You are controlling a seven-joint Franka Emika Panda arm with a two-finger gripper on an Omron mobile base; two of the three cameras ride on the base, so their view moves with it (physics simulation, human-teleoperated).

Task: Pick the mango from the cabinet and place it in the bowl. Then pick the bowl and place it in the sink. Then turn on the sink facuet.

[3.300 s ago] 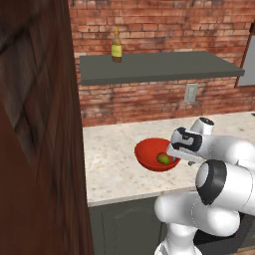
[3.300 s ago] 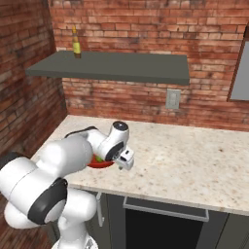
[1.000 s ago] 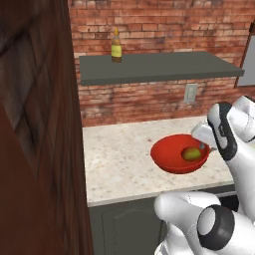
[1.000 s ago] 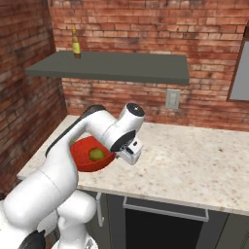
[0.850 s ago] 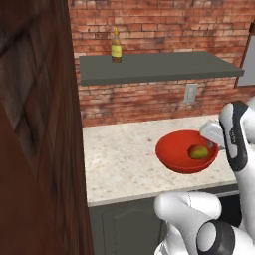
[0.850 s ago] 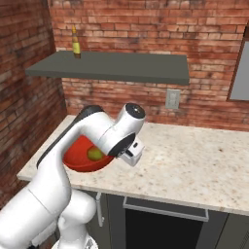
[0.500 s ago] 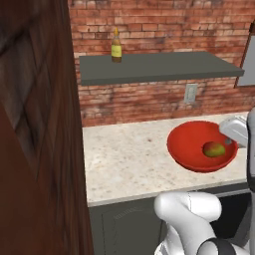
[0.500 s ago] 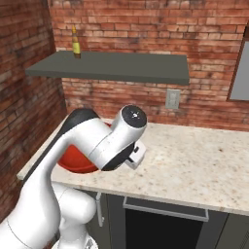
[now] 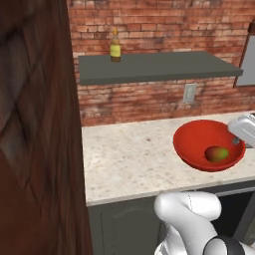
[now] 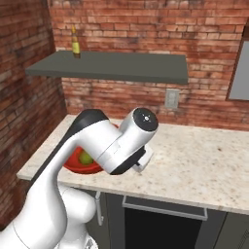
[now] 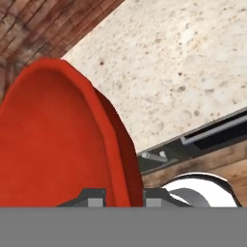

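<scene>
Two steps of the task appear settled: the mango (image 9: 216,153) lies inside the red bowl (image 9: 199,142), and the bowl hangs lifted above the speckled worktop (image 9: 124,159), so the carry to the sink seems to be the step in hand. Nearest, in the hand view, the gripper (image 11: 124,197) straddles the bowl's rim, one of its fingers (image 11: 91,197) inside the wall and the other outside, pinched onto the thin edge with only the rim's thickness between them. Next, I judge, comes a level sweep towards the sink so the fruit does not roll out, then a gentle lowering into the basin. Farther off, the grey cabinet shelf (image 9: 154,67) carries a yellow bottle (image 9: 115,46) against the brick wall (image 9: 164,22).
</scene>
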